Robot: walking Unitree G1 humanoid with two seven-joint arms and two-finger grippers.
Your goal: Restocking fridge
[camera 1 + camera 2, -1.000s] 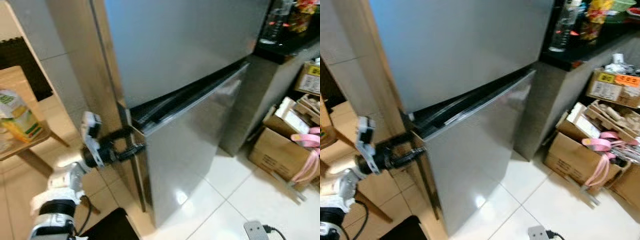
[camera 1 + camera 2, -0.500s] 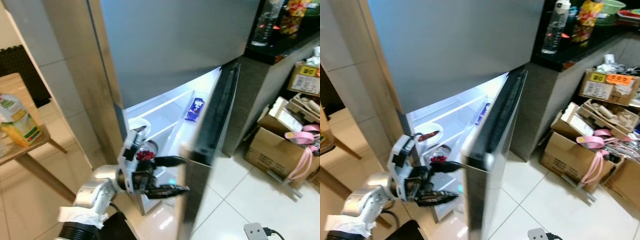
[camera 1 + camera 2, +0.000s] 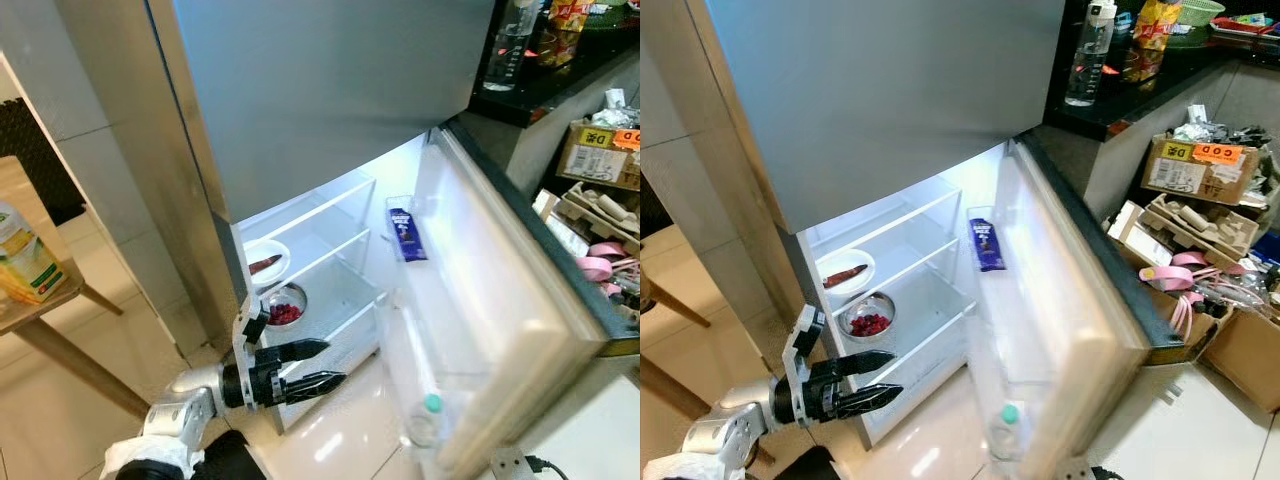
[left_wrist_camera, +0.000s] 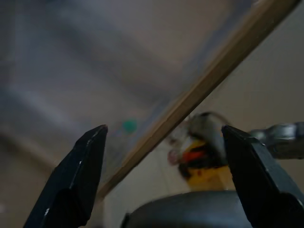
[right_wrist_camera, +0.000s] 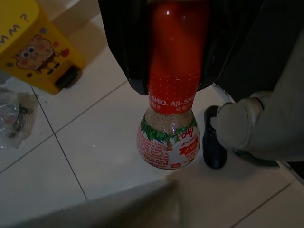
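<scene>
Here we see the fridge door [image 3: 520,300] swung wide, a blue packet [image 3: 403,228] in its rack. Our left gripper [image 3: 320,366] hovers with fingers spread before the lower shelves [image 3: 330,265], beside a bowl of red berries [image 3: 284,308]. Our right gripper [image 5: 173,71] clamps a seasoning bottle [image 5: 170,128] above the tiled floor [image 5: 57,156].

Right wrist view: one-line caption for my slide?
Right gripper clamps a red-capped seasoning bottle above the white tiled floor.

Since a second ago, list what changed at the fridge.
The lower fridge door swung from nearly shut to wide open, baring the shelves. The left gripper let go of its edge and now hangs open before the shelves. The upper door stayed shut.
</scene>
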